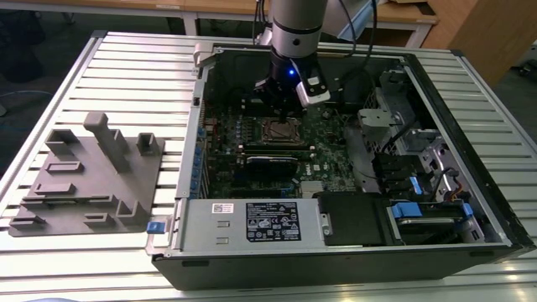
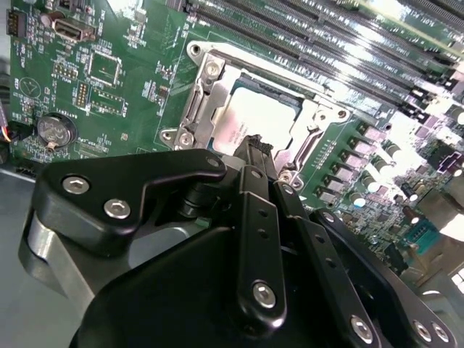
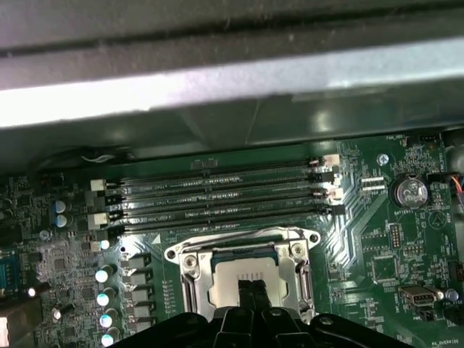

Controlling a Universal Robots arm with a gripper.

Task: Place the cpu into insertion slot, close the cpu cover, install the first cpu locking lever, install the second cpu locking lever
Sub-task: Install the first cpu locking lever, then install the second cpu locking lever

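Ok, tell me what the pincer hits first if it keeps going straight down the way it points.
Most likely the cpu, seated in the insertion slot. In both wrist views the pincer tips hang right over its metal top. How much gap remains is unclear.

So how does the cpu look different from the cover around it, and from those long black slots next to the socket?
The cpu is a pale, plain metal square; the cpu cover is a shinier frame with a square cut-out, lying around it. The cpu is compact and square, while the long black slots are narrow strips running side by side beside the socket. All sit flat on the green motherboard, with the gripper at the cpu.
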